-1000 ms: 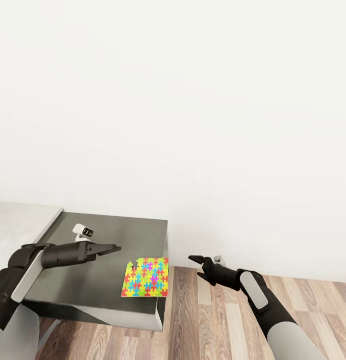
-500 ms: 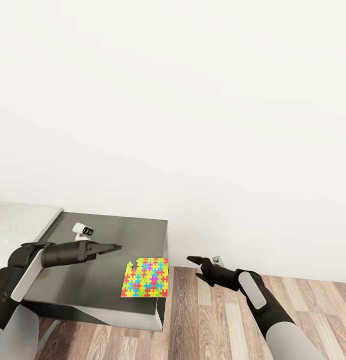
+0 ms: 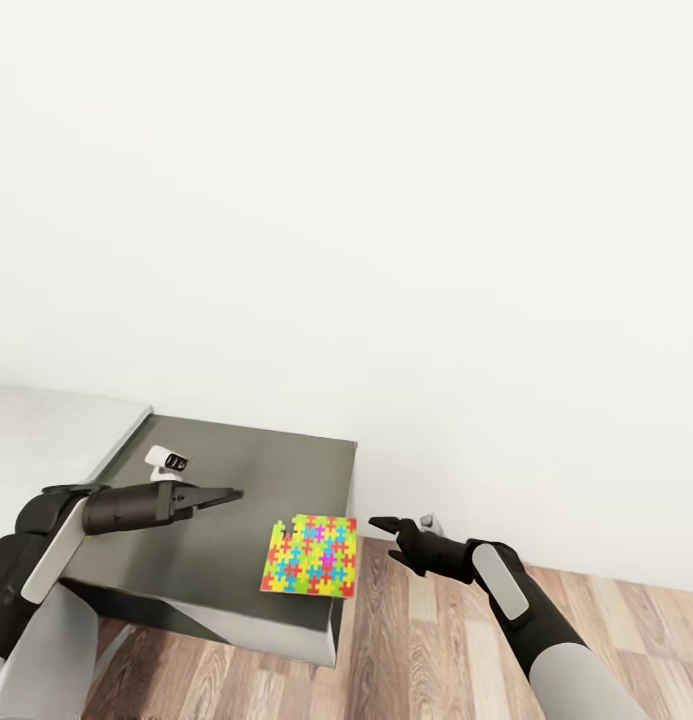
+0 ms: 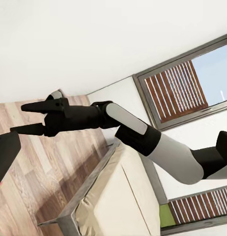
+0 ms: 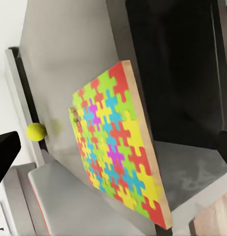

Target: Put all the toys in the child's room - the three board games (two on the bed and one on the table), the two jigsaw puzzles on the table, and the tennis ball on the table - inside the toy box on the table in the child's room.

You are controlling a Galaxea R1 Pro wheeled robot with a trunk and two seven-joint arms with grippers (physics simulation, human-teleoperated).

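**Head view: flat jigsaw puzzle at the corner of a dark-topped unit, both arms standing off**

Head view shows one jigsaw puzzle [image 3: 311, 555], a thin square board with a bright interlocking pattern, lying flat on the dark grey top [image 3: 226, 500] near its front corner, one edge at or slightly over the rim beside the wood floor [image 3: 436, 650]. The left gripper [image 3: 221, 495] hovers above the top, well apart from the puzzle, jaws wide open and empty. The right gripper [image 3: 386, 530] hangs over the floor just beside the puzzle's outer edge, jaws wide open and empty. In the right wrist view the puzzle [image 5: 121, 147] shows a pale wooden edge, and a tennis ball [image 5: 36, 132] sits further back. The board is probably light, rigid and smooth-faced; lying flush, it offers little to pinch from above. The edge at the rim appears the best hold, one finger above and one below.
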